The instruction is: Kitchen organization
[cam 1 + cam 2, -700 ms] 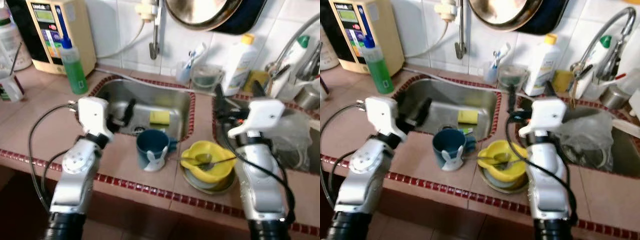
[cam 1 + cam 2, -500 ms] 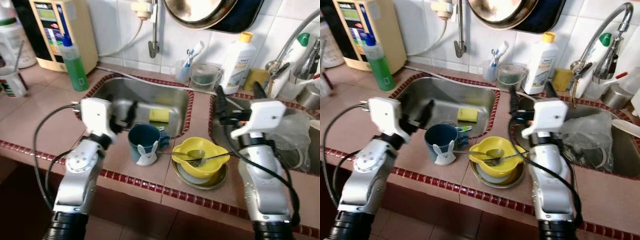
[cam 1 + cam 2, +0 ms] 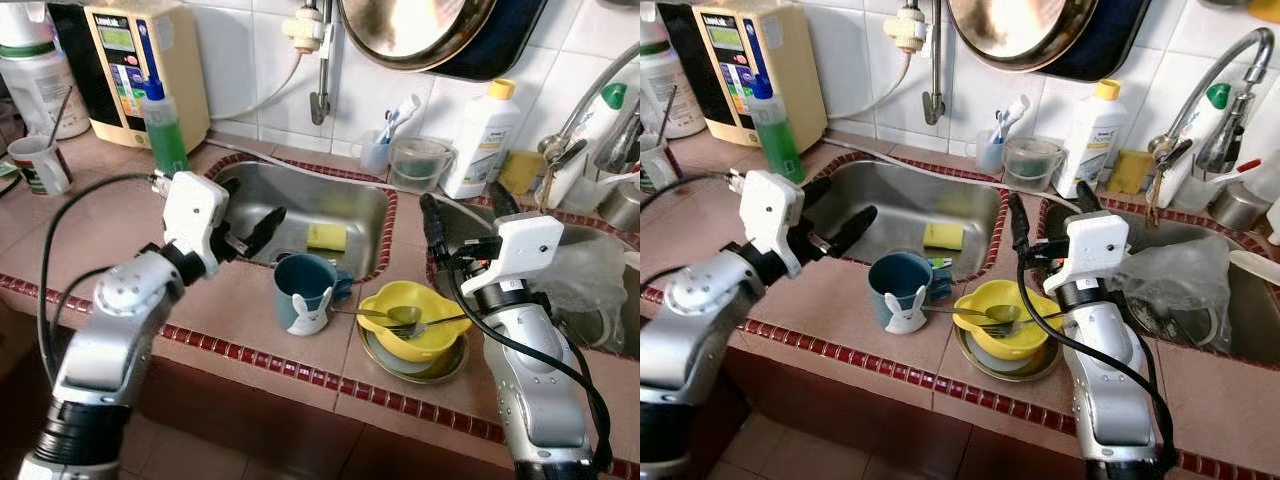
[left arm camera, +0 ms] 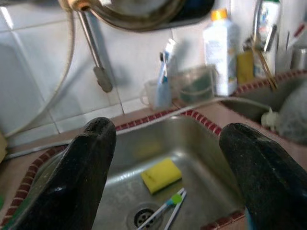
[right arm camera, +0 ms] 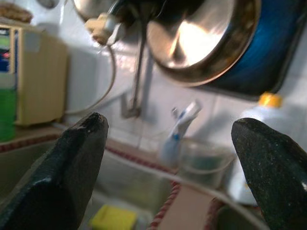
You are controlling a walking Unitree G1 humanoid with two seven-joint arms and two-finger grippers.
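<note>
A blue mug [image 3: 305, 293] with a white bunny stands on the tiled counter just in front of the left sink [image 3: 365, 205]. Beside it, a yellow bowl [image 3: 412, 322] holding a spoon and fork sits on a plate. A yellow sponge [image 3: 326, 236] and a toothbrush [image 4: 165, 206] lie in that sink. My left gripper [image 3: 250, 228] hovers open over the sink's front left part, left of the mug. My right gripper [image 3: 465, 208] is open above the counter strip between the two sinks, behind the bowl. Both hold nothing.
A green bottle [image 3: 163, 130] and a beige water unit [image 3: 130, 60] stand at the back left, with a cup [image 3: 40, 165] further left. A toothbrush cup [image 3: 378, 150], a clear tub [image 3: 418, 162] and a white bottle [image 3: 483, 140] line the wall. A pan [image 3: 420, 30] hangs overhead. A plastic bag [image 3: 590, 280] fills the right sink.
The camera has shifted only slightly, so the whole scene sits nearly the same. My left arm has lifted and reaches more over the sink. Mug, bowl and sponge stay put; both grippers remain open.
</note>
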